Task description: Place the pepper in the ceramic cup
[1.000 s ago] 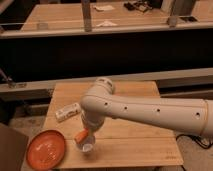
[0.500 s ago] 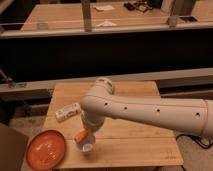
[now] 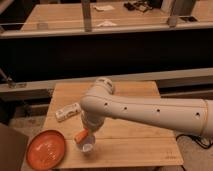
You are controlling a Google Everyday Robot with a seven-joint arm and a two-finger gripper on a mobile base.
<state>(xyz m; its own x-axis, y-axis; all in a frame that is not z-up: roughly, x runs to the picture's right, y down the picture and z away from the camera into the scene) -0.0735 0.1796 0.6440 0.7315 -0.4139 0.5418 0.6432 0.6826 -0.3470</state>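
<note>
We find almost no difference between this moment and the two earlier views: the arm reaches across the wooden table in the same pose, the wrist bent down over the front left part of the top. The pepper hangs at the same slant, its lower tip at or just inside the mouth of the ceramic cup. We judge from this that the carrying is finished and the release is the step in hand (nothing visible has dropped yet).

The gripper sits directly above the cup, at the upper end of the pepper. Its fingers are hidden under the wrist housing, so we cannot tell how far apart they stand. The pepper seems to be held there, since it stands tilted without lying on the table, though the cup rim may bear part of it.

The orange plate lies left of the cup, apart from it. A white bottle lies behind.
</note>
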